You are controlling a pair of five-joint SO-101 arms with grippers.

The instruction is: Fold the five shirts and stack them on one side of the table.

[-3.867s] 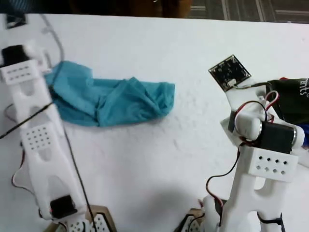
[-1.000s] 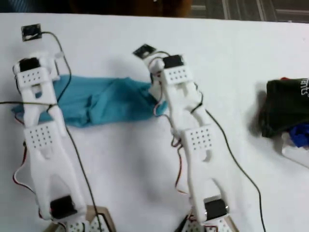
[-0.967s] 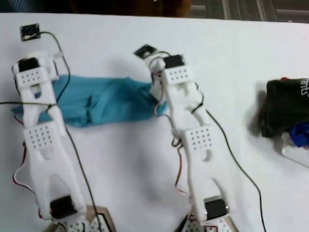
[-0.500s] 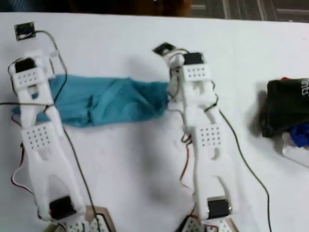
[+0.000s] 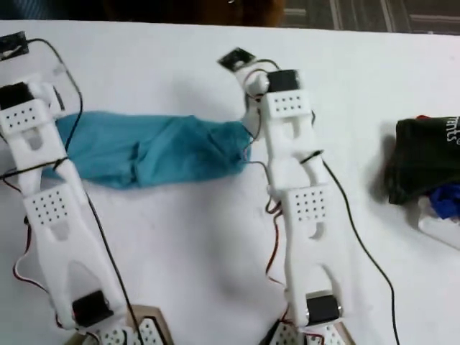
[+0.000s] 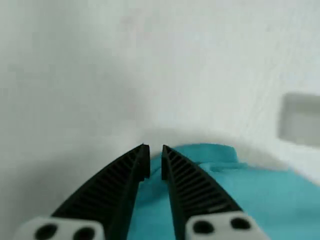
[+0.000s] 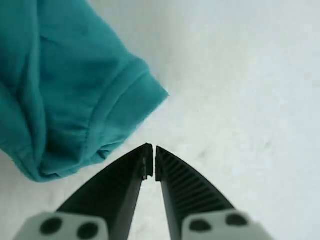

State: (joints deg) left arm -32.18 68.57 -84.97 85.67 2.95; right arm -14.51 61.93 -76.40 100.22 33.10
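Note:
A teal shirt [image 5: 158, 151] lies bunched in a long strip across the table's left half. My left gripper [image 6: 154, 150] is at its left end. Its fingers are shut, with a fold of the teal shirt [image 6: 240, 180] showing in the slit between them and its edge curving just behind the tips. My right gripper [image 7: 150, 150] is shut on nothing and hovers over bare table just off the hemmed right end of the shirt [image 7: 60, 90]. From above, the right gripper [image 5: 249, 118] sits at the shirt's right end.
A dark folded pile [image 5: 424, 162] with something blue [image 5: 447, 198] beside it sits at the table's right edge. The white table [image 5: 180, 237] stretches between the arms, whose bases stand at the front edge.
Both arms came in over the shirt's ends. In the last half second the left arm shifted left, the shirt's left end stayed where it was, and the right arm drew slightly back from the shirt's right end.

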